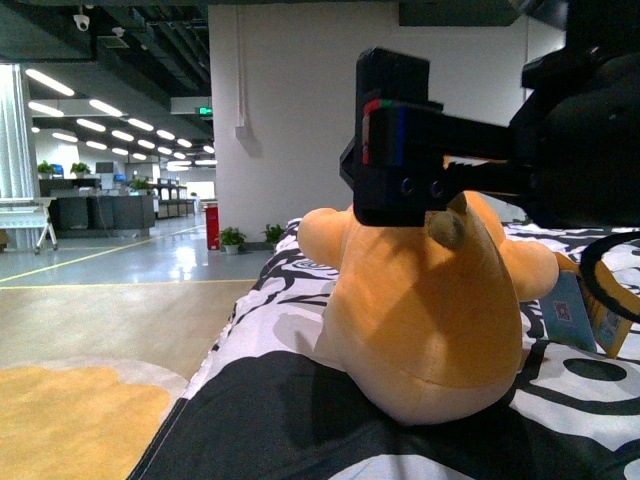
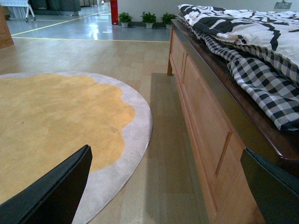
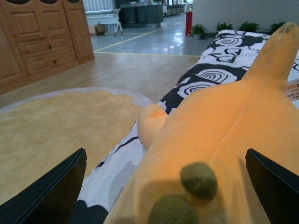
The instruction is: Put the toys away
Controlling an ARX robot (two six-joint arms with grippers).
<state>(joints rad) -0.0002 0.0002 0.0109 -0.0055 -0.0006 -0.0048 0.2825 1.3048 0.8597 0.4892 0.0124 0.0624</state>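
**Plush animal (image 1: 430, 300) on the bed (image 1: 260, 400), nothing gripped**

The orange-yellow plush animal lay face down on the bed's black-and-white cover. My right end effector (image 3: 164, 156) hung just over its spotted back, fingers spread wide and empty. My left end effector (image 2: 166, 149) was open too, low beside the wooden bed frame (image 2: 205, 121), near the yellow rug (image 2: 56, 116).

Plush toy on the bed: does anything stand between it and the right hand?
Nothing visible does. The open right hand hangs close above the plush toy, its orange back showing between the fingers.
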